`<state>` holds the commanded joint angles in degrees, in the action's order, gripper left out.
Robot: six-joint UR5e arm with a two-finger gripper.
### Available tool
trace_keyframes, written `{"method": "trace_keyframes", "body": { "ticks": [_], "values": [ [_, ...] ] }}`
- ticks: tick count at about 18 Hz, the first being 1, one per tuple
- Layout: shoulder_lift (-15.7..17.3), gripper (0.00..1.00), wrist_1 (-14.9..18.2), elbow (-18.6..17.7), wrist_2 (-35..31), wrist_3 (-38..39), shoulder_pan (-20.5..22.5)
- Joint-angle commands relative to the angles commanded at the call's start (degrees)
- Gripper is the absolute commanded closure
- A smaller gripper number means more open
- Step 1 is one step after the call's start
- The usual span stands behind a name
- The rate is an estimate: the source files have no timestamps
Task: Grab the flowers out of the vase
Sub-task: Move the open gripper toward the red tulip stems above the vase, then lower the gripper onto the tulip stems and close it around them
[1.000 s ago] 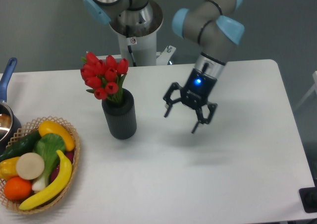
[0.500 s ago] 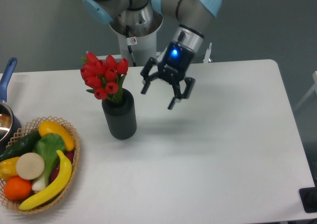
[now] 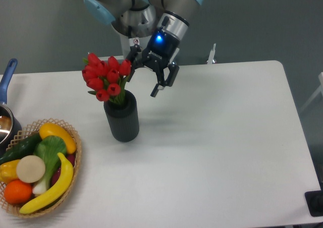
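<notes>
A bunch of red tulip flowers (image 3: 104, 76) with green stems stands in the dark ribbed vase (image 3: 121, 117) at the left middle of the white table. My gripper (image 3: 143, 80) hangs open just right of the blooms, at about their height and above the table. One finger is close to the rightmost bud; the other finger (image 3: 156, 90) points down to the right. Nothing sits between the fingers.
A wicker basket (image 3: 75, 163) of fruit and vegetables sits at the front left. A blue-handled metal pot (image 3: 6, 112) is at the left edge. The robot base (image 3: 137, 36) stands behind the table, a small metal fitting (image 3: 213, 54) at the back edge.
The gripper has travelled left and up across the table, from the middle right to right beside the tulip blooms. It stays open. Flowers and vase have not moved.
</notes>
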<state>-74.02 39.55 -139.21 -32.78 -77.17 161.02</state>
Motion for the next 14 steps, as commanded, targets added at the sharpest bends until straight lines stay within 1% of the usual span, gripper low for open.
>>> {"method": "trace_keyframes", "body": {
  "ticks": [3, 6, 9, 12, 14],
  "values": [
    [2.99, 0.00, 0.44, -1.33, -1.23, 0.35, 0.26],
    [3.44, 0.00, 1.05, -1.59, -1.23, 0.53, 0.00],
    [2.13, 0.00, 1.14, -1.06, -0.62, 0.70, -0.35],
    [-2.08, 0.00, 0.97, -0.19, 0.69, 0.62, -1.40],
    [-4.28, 0.00, 0.79, -0.10, 2.36, 0.35, -2.19]
  ]
}}
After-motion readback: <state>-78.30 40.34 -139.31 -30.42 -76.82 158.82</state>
